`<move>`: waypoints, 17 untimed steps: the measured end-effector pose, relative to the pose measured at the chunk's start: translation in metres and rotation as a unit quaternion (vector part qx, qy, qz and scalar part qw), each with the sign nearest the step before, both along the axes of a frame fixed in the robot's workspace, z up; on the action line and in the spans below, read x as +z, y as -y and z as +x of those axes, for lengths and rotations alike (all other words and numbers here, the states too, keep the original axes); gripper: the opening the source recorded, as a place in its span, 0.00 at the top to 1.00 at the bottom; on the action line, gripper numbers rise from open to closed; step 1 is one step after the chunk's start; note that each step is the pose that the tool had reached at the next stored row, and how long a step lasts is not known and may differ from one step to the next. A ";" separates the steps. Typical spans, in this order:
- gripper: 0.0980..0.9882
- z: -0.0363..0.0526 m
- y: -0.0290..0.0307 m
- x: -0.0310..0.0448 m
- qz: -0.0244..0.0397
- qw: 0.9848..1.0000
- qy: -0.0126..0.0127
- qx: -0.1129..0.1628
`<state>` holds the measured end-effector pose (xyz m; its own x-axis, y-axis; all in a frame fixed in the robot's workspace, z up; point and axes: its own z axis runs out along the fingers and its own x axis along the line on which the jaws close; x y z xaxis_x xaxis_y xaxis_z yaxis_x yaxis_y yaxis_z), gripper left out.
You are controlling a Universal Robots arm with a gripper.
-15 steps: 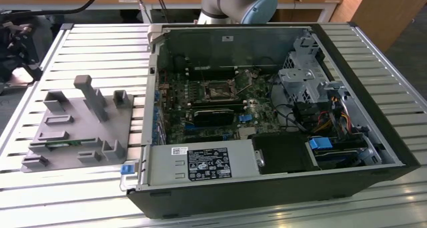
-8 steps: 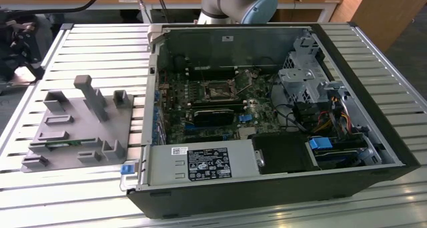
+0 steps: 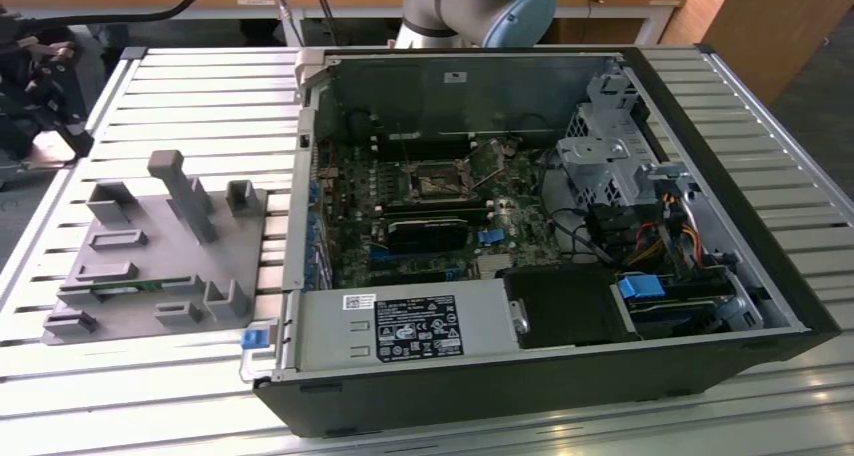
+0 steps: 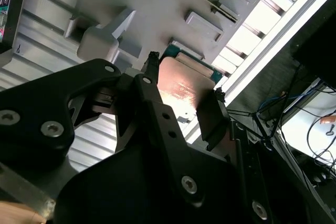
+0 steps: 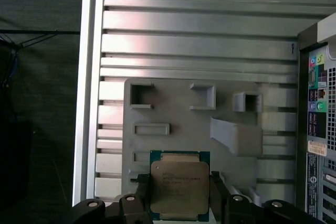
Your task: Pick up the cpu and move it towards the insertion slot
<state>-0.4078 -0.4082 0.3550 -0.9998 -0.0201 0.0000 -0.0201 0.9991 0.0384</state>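
My gripper (image 5: pixel 180 200) is pinched on the cpu (image 5: pixel 180 184), one finger on each opposite edge, as I see in both wrist views. Lower down lies the grey tray (image 5: pixel 173 106) on the slatted table (image 5: pixel 199 35). In the exterior view, the insertion slot (image 3: pixel 437 184) sits inside the open computer case (image 3: pixel 534 376), well apart from that tray.
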 end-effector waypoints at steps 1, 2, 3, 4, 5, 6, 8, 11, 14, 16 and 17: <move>0.51 0.0002 0.0000 0.0008 0.000 1.000 0.000 0.000; 0.51 0.0005 0.0000 0.0016 0.000 1.000 0.000 0.000; 0.51 0.0007 0.0000 0.0027 0.000 1.000 0.000 0.000; 0.51 0.0009 0.0000 0.0039 0.000 1.000 0.000 0.000; 0.51 0.0010 0.0000 0.0052 0.000 1.000 0.000 0.000; 0.51 0.0015 0.0000 0.0059 0.000 1.000 0.000 0.000; 0.51 0.0033 0.0000 0.0065 0.000 1.000 0.000 0.000; 0.51 0.0060 0.0000 0.0083 0.000 1.000 0.000 0.000; 0.51 0.0067 0.0000 0.0129 0.000 1.000 0.000 0.000; 0.51 0.0070 -0.0001 0.0173 0.000 1.000 0.000 0.000; 0.51 0.0072 -0.0001 0.0199 0.000 1.000 0.000 0.000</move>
